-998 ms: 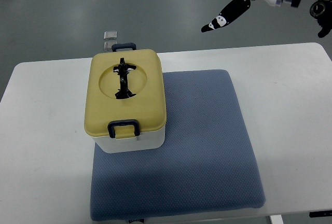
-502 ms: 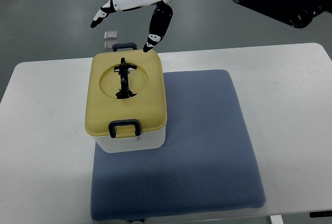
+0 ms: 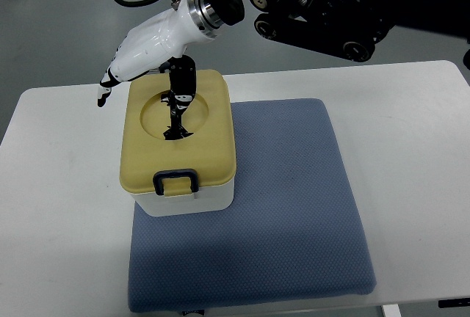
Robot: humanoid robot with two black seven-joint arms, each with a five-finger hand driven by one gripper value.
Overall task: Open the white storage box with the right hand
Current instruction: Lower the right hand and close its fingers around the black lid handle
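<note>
Right hand (image 3: 143, 49) poised with fingers spread and empty over the far edge of the white storage box (image 3: 178, 144), its thumb down over the black lid handle (image 3: 176, 115) just below; best lowered squarely and closed around that handle before lifting.

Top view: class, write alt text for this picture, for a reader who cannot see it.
A robot's white right hand reaches in from the upper right over the far end of a white storage box with a yellow lid, its fingers spread and holding nothing. The box is closed and stands on the left part of a blue mat on a white table.
</note>
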